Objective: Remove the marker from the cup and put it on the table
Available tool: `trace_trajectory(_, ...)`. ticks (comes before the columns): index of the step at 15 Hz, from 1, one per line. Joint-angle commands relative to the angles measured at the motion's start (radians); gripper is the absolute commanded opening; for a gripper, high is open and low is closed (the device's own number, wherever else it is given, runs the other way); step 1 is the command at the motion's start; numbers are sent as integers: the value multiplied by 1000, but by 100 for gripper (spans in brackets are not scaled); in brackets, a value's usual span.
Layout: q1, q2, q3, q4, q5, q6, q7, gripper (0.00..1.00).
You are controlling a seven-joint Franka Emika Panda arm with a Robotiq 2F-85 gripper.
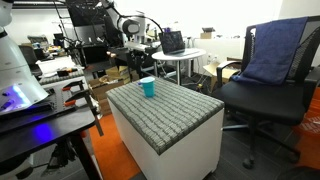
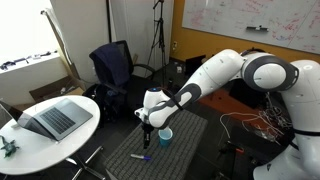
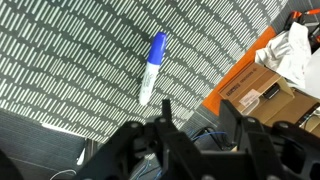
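Observation:
The blue-and-white marker (image 3: 152, 68) lies flat on the grey woven top of the table (image 3: 70, 60). In an exterior view it is a small blue streak (image 2: 140, 157) near the table's edge. The teal cup (image 1: 148, 88) stands upright on the table (image 1: 170, 112); it also shows in the exterior view with the arm (image 2: 165, 134), just beside the gripper. My gripper (image 2: 148, 124) hangs above the table on the marker's far side from the cup. In the wrist view its fingers (image 3: 197, 116) are open and empty, a short way from the marker. The cup is out of the wrist view.
A black office chair draped with a blue cloth (image 1: 272, 55) stands beside the table. A small round white table with a laptop (image 2: 50, 120) is close by. A cardboard box (image 3: 262, 88) and orange floor lie past the table's edge.

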Motion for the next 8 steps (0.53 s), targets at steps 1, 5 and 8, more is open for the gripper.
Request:
trace_trajectory(1, 12, 10, -16, 46, 41, -62, -36, 84)
trace_trajectory(5, 16, 9, -23, 53, 52, -71, -33, 100)
trace_trajectory(8, 17, 9, -24, 55, 56, -68, -33, 100)
